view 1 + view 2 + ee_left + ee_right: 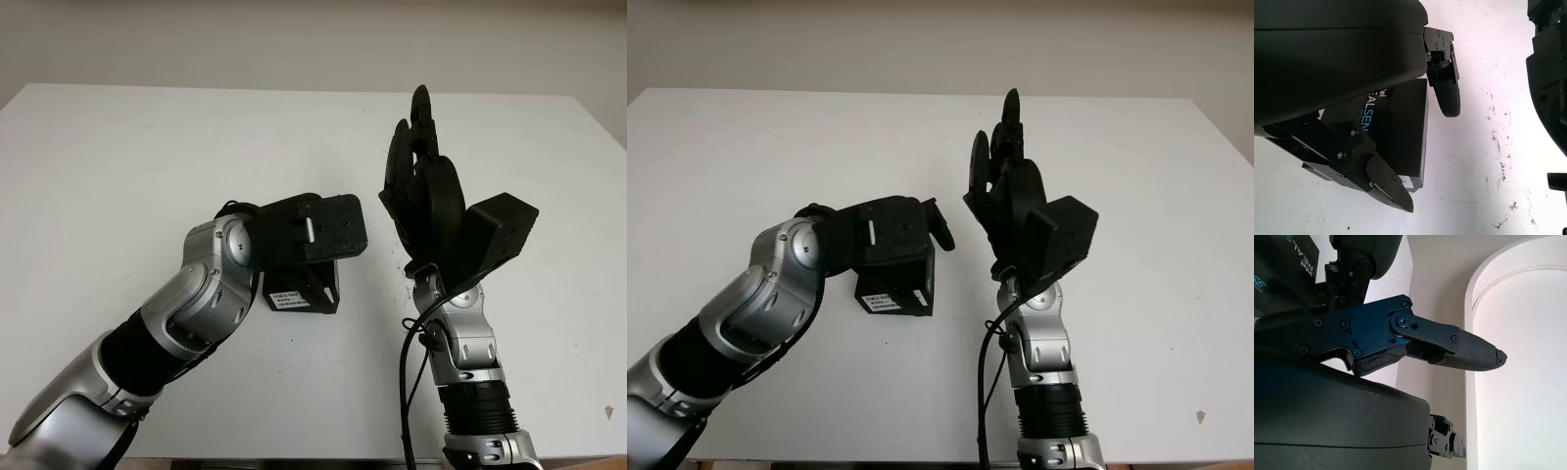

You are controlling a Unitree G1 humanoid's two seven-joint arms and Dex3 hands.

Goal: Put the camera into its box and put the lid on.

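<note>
- The left hand [1415, 112] holds a black box [1396, 142], its fingers [1444, 93] closed on either side of it; in the wrist view the box is clamped between them.
- The box is over the white surface [147, 166] near the middle, under the left hand's shell. Its lid appears to be on, with pale lettering across the top and a white label on the side facing the robot [286, 299].
- No camera can be seen outside the box; whether it is already inside cannot be told.
- The right hand [423, 166] is raised upright beside the box, well clear of the surface, open and holding nothing, palm side turned roughly toward the left hand.
- Judging from this, the step in hand is setting down the box with the left hand.
- To do it well, the left hand should keep its fingers closed on the box's sides and set it down evenly, not on one edge, so the lid does not tip or the box slide.
- The right hand could steady the box's near side if it starts to shift, but should otherwise stay out of the way.
</note>
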